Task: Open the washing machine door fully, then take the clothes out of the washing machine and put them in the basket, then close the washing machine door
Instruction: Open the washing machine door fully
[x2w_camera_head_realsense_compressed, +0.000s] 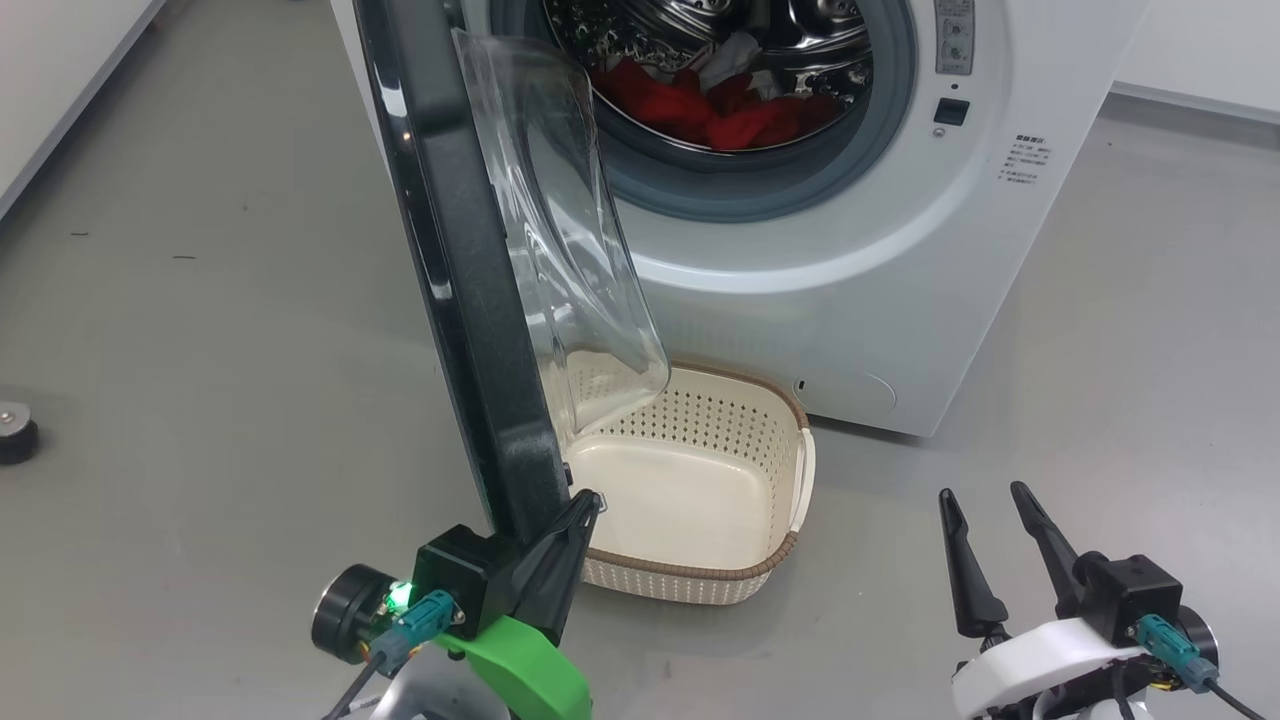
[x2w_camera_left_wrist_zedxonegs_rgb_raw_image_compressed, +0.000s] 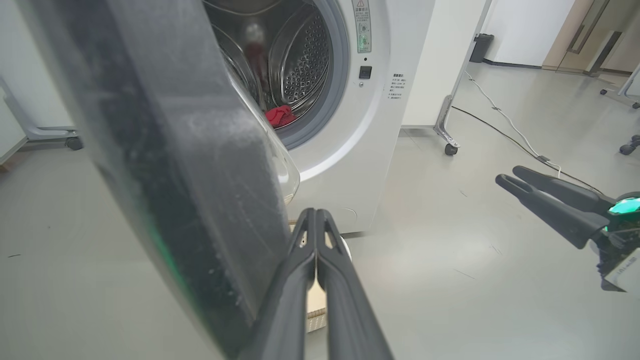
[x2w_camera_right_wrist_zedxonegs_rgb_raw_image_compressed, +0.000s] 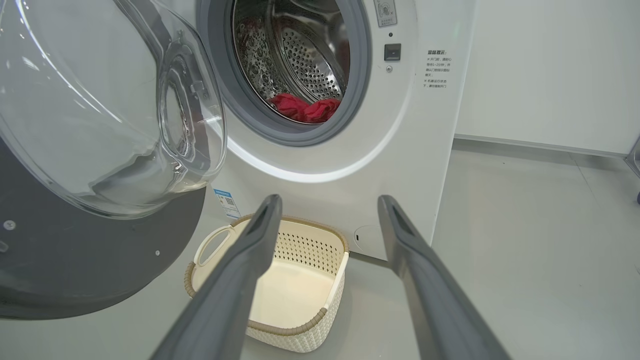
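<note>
My left gripper (x2w_camera_head_realsense_compressed: 588, 500), fingers pressed together, seems to touch the washing machine door (x2w_camera_head_realsense_compressed: 470, 300) just beside them. It's stiff and glossy, so I'd push the black rim, not the glass. My right gripper (x2w_camera_head_realsense_compressed: 983, 490) gapes empty; the soft clothes (x2w_camera_head_realsense_compressed: 700, 110) lie beyond its fingers.

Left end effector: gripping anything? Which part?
Nothing held. The left end effector is shut on nothing, lying beside the outer edge of the round glossy black-ringed washing machine door. The right end effector is open and empty.

Bright, even light; glare streaks the glass of the washing machine door (x2w_camera_head_realsense_compressed: 540, 250). Just left of the left pincer (x2w_camera_left_wrist_zedxonegs_rgb_raw_image_compressed: 316, 214) its black ring is blurred; wrist-view edges bend.
</note>
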